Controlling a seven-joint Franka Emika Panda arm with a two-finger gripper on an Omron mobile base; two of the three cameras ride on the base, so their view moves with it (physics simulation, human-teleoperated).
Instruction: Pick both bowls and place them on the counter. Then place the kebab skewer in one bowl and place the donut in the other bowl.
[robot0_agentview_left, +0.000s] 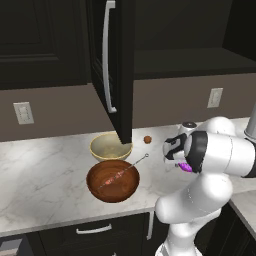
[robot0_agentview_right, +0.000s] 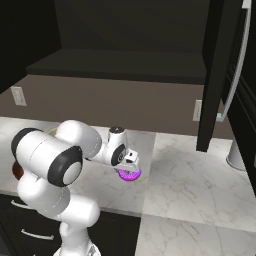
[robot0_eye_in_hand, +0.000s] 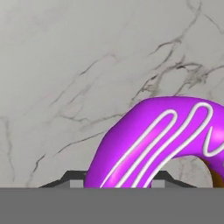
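The purple-iced donut (robot0_eye_in_hand: 162, 140) lies on the white marble counter (robot0_eye_in_hand: 65, 65), and my gripper (robot0_eye_in_hand: 116, 183) has its two dark fingertips (robot0_eye_in_hand: 76, 183) pressed against either side of the donut's rim. From the right base view the gripper (robot0_agentview_right: 131, 169) points down onto the donut (robot0_agentview_right: 129, 175) around the middle of the counter's (robot0_agentview_right: 200, 185) depth. To the left, the dark reddish-brown bowl (robot0_agentview_left: 113, 181) holds the kebab skewer (robot0_agentview_left: 122, 172), its looped end sticking out over the rim. The cream-yellow bowl (robot0_agentview_left: 111, 146) stands empty just behind it. The donut (robot0_agentview_left: 185, 167) peeks out from behind my arm.
An open dark cabinet door (robot0_agentview_left: 117, 65) hangs over the bowls. A small brown ball (robot0_agentview_left: 147, 139) sits on the counter (robot0_agentview_left: 45, 175) behind them. Another dark door (robot0_agentview_right: 220, 75) and a grey cylinder base (robot0_agentview_right: 235, 155) stand to the right. Dark drawers (robot0_agentview_left: 95, 230) run below.
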